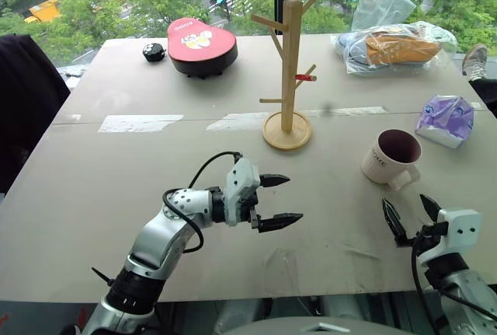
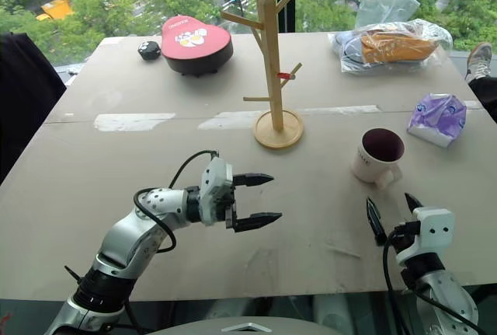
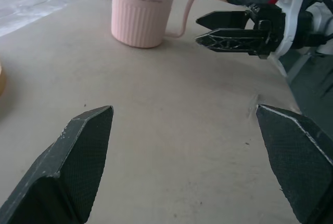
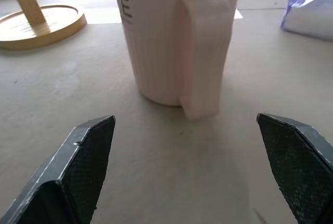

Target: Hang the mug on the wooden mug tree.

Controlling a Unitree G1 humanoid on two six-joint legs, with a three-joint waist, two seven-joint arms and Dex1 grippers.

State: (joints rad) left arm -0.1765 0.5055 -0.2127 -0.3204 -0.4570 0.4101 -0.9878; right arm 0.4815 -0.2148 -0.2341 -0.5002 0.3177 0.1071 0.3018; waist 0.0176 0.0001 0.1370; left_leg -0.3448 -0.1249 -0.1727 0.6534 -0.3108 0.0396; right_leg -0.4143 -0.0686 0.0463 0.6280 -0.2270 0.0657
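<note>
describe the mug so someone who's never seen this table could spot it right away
Start at the wooden mug tree standing mid-table, then look toward the table's right side, nearer the robot. There the mug stands upright, just ahead of the right hand. Unlike the purple packet beyond it, it is cream, ribbed, dark maroon inside, lettered "HOME".

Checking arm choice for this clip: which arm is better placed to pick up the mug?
Right. The right gripper is open just short of the mug, facing its handle. The left gripper, also open, is farther off mid-table.
</note>
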